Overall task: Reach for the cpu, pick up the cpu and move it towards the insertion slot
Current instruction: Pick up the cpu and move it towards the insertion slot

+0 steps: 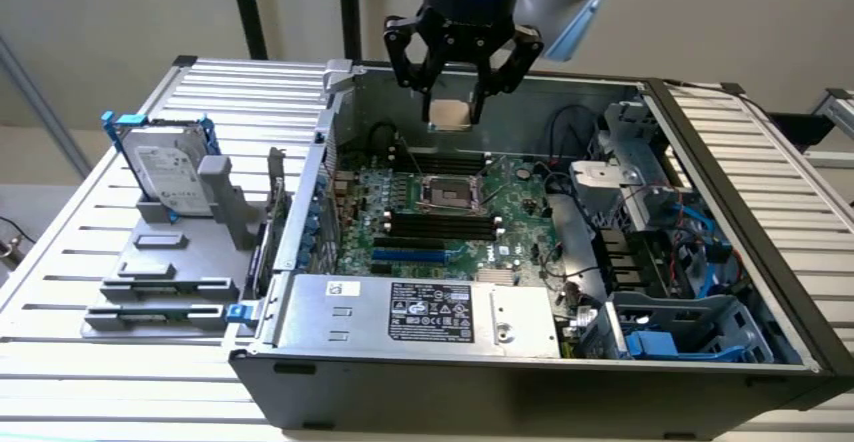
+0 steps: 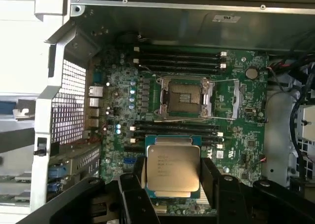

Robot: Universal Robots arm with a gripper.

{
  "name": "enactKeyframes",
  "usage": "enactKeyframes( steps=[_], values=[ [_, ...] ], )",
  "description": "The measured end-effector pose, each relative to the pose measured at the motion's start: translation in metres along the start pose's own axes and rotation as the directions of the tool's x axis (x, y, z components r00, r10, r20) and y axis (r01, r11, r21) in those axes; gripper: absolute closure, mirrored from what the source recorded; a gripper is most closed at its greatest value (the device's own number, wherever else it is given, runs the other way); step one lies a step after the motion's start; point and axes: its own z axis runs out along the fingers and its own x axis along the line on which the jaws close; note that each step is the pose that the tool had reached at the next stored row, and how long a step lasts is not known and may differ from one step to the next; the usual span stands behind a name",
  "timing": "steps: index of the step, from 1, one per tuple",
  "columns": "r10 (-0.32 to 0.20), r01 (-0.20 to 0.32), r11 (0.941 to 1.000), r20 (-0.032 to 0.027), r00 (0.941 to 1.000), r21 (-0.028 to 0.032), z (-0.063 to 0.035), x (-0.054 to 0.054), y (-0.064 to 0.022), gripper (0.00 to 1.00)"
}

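The gripper (image 1: 451, 90) pinches the cpu (image 2: 173, 168) by 2 opposite edges, hanging over the motherboard (image 2: 236, 120) short of the insertion slot (image 2: 185, 98). The grip looks thin, so a tilt could drop it onto the memory slots (image 2: 172, 130).

Even, bright indoor light falls from above. The slatted table (image 1: 80, 262) glares pale along its near edge in the exterior view, while the open computer case (image 1: 534, 372) sits in shadow inside. In the wrist view the cpu (image 2: 173, 167) shines softly; the pincer's fingers (image 2: 130, 194) look dark and blurred.
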Motion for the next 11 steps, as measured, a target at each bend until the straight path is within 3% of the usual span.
enactKeyframes(
  steps=[6,11],
  values=[
    [0.000,0.000,0.9999,-0.0004,1.0000,0.0114,0.0072,-0.008,0.0192,0.45],
    [0.001,-0.001,0.9999,-0.0004,1.0000,0.0157,0.0124,-0.013,0.0316,0.45]
  ],
)
